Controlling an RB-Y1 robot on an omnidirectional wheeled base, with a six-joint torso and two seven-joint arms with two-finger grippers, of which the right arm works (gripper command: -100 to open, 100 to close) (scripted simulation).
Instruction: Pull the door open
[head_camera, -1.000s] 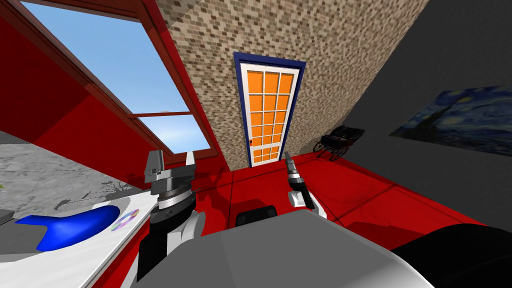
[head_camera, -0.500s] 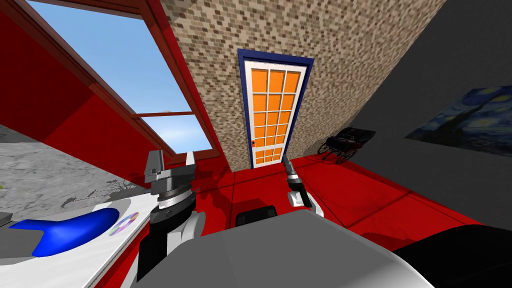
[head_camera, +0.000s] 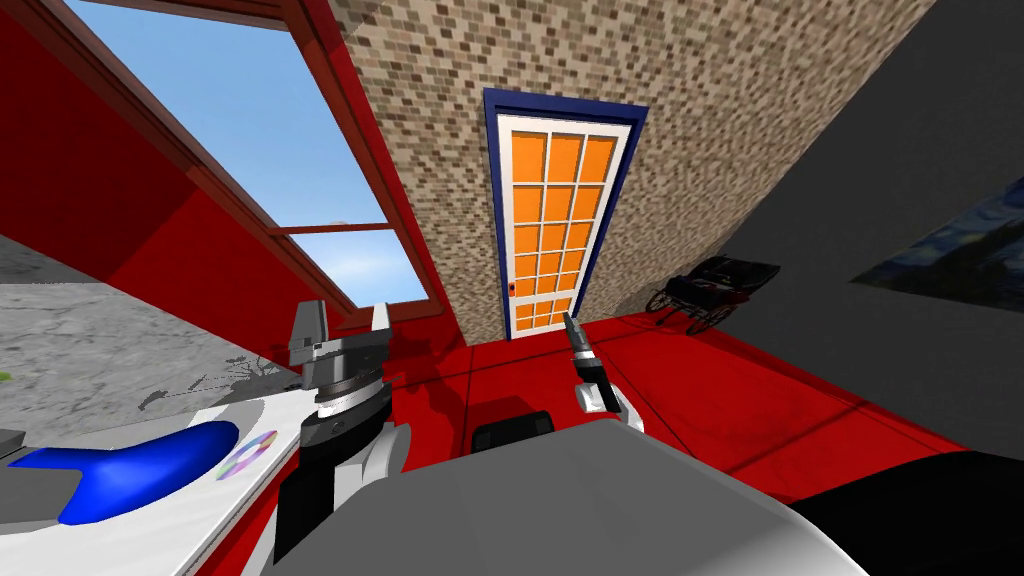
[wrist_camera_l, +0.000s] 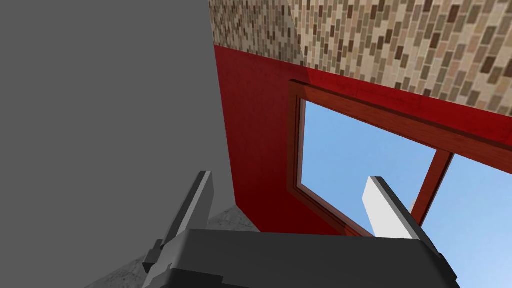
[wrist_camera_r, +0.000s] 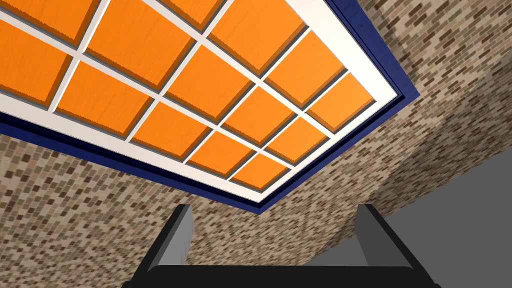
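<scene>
A white door (head_camera: 552, 225) with orange panes in a dark blue frame stands shut in the speckled brick wall ahead, across the red floor. Its small orange handle (head_camera: 511, 289) is on its left edge, low down. My right gripper (head_camera: 570, 325) is raised and points toward the door's foot, still well short of it. In the right wrist view its fingers (wrist_camera_r: 181, 231) stand wide apart and open, with the door's (wrist_camera_r: 165, 85) panes beyond them. My left gripper (head_camera: 345, 318) is held up by the window, open, its fingers (wrist_camera_l: 197, 205) empty.
A big red-framed window (head_camera: 250, 170) fills the left wall. A white counter (head_camera: 140, 520) with a blue object (head_camera: 130, 468) and a disc (head_camera: 248, 455) lies at my lower left. A black pram (head_camera: 712, 290) stands right of the door by the dark grey wall.
I have moved closer to the door and turned slightly; it looks larger and sits further right. The arms keep their pose.
</scene>
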